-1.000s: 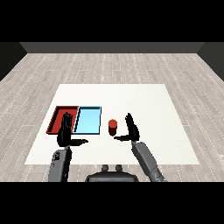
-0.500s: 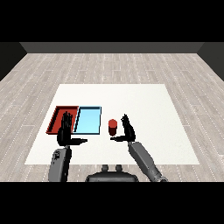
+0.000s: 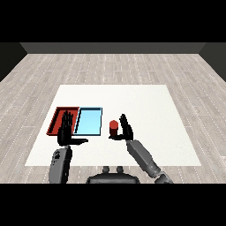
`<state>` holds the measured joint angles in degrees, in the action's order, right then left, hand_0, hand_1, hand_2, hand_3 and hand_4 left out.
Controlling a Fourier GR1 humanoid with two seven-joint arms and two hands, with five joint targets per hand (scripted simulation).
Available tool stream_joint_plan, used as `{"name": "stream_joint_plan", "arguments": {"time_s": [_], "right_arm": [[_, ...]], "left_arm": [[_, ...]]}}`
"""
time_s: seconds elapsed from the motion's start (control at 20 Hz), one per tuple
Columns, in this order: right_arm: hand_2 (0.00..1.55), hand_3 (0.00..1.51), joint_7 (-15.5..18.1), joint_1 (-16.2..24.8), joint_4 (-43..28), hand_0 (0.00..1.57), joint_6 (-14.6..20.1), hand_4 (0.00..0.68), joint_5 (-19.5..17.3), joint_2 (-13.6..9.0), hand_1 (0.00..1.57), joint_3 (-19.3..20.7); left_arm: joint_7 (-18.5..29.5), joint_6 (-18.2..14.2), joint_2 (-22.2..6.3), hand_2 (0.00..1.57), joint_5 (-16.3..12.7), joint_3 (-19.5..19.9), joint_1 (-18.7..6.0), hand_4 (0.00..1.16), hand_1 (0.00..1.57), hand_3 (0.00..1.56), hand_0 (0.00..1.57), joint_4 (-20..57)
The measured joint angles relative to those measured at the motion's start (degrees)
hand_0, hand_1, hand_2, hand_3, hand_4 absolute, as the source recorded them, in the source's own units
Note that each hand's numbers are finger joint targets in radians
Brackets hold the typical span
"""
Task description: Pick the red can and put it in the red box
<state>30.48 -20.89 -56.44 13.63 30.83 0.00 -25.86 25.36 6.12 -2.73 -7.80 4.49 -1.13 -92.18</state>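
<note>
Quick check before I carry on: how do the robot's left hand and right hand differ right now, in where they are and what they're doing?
The left hand is over the near edge of the red tray, fingers straight; the right hand is beside the red can, right of the light blue tray. The left hand is next to no can; the right hand's thumb reaches toward the can. Both are open and hold nothing.

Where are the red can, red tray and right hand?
red can (image 3: 113,127), head view, middle of its side.
red tray (image 3: 57,120), head view, bare floor.
right hand (image 3: 126,129), head view, palm.
</note>
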Motion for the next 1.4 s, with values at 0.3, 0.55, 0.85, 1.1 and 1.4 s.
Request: {"name": "stream_joint_plan", "arguments": {"time_s": [0.3,0.55,0.85,1.1,1.4], "right_arm": [[0.0,0.0,0.98,-2.28,3.98,0.0,-0.23,0.0,1.98,0.0,0.0,0.34],[0.0,0.0,1.56,-4.16,5.99,0.0,1.77,0.0,4.66,0.0,0.0,-2.01],[0.0,0.0,2.89,-6.11,9.1,0.0,1.78,0.0,7.05,0.0,0.0,-3.39],[0.0,0.0,2.73,-8.36,9.95,0.0,3.19,0.0,10.16,0.0,0.0,-5.59],[0.0,0.0,3.31,-9.31,11.39,0.0,2.65,0.0,11.6,0.0,0.0,-6.77]], "left_arm": [[1.38,0.19,0.34,0.0,0.77,-0.85,1.42,0.0,0.0,0.0,0.0,-0.28],[0.12,-0.26,0.57,0.0,0.74,-1.12,1.47,0.0,0.0,0.0,0.0,-1.35],[0.67,-0.1,0.18,0.0,0.74,-0.58,0.78,0.0,0.0,0.0,0.0,-0.23],[0.77,-0.35,0.55,0.0,0.77,-0.81,1.51,0.0,0.0,0.0,0.0,-0.59],[0.17,-1.08,0.88,0.0,0.71,-1.47,1.42,0.0,0.0,0.0,0.0,-1.6]]}}
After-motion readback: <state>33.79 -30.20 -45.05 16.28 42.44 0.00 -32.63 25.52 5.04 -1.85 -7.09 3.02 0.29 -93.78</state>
